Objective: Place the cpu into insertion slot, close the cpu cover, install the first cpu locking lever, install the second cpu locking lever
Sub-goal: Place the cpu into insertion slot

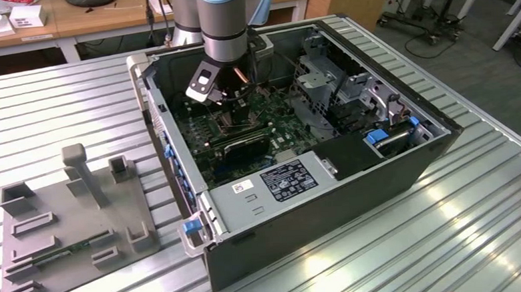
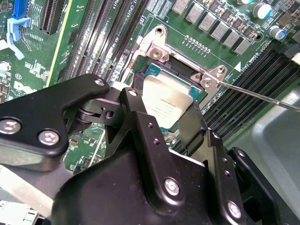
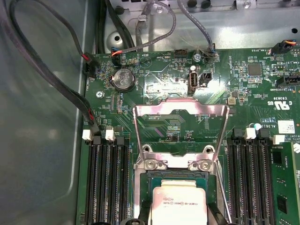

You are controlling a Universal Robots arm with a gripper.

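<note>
Exterior view, upper centre of the frame: the arm is seen reaching down into an open computer case [image 1: 335,205] laid on its side on a ribbed metal table [image 1: 453,243]. The gripper [image 1: 227,117] is lowered over the green motherboard [image 1: 272,118]. A grey fixture plate [image 1: 69,226] is set toward the exterior view's left, close beside the case.

In both wrist views the cpu [image 2: 166,101] [image 3: 178,201] is seen clasped by the gripper [image 2: 164,110] [image 3: 178,213], with one black finger [image 2: 136,115] pressed against each of two opposite edges and the silver-grey top facing up. It is held squarely at the insertion slot [image 2: 164,70] [image 3: 177,176]; whether it is fully seated cannot be told. In the first wrist view the cpu cover [image 3: 206,107] is swung up and open, and the board is visible through its cut-out centre. A thin locking lever [image 2: 262,97] is seen unlatched, angled away from one hinge corner of the socket. Long black memory slots [image 3: 105,183] are ranged on either side of the socket.
</note>
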